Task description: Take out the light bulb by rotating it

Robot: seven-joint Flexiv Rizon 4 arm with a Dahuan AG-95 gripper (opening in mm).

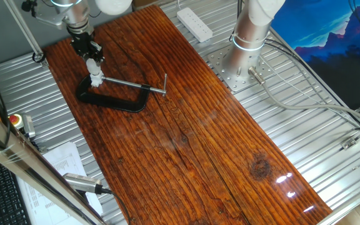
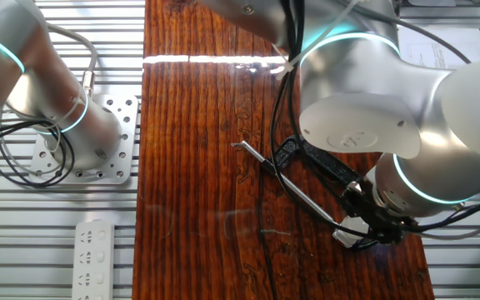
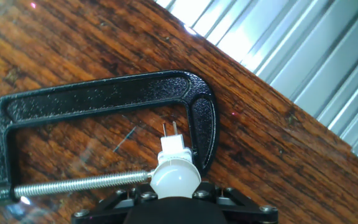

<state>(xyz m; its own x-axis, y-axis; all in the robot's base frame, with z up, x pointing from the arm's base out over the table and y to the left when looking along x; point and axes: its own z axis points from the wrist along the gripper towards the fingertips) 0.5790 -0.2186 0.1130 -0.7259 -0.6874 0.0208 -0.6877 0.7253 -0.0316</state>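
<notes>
Now the light bulb [image 3: 175,176] sits clamped in the end effector [image 3: 174,194], its holder's two metal pins pointing away from the hand and touching nothing in the hand view; the bulb is still seated in its holder.

Left to right in one fixed view: the end effector [image 1: 93,60] hangs near the far left corner of the wooden surface [image 1: 186,125], gripping the light bulb [image 1: 95,67]. Just below it a small white stub [image 1: 96,80] sits where the C-clamp [image 1: 111,99] meets its steel screw rod [image 1: 133,84]; the rod runs right to a crossbar.

To finish well: keep the grip firm but not crushing on the frosted glass, turn the bulb to unscrew it from its holder before lifting, no sideways swing toward the clamp frame. Set down on bare surface well apart from the clamp.
</notes>
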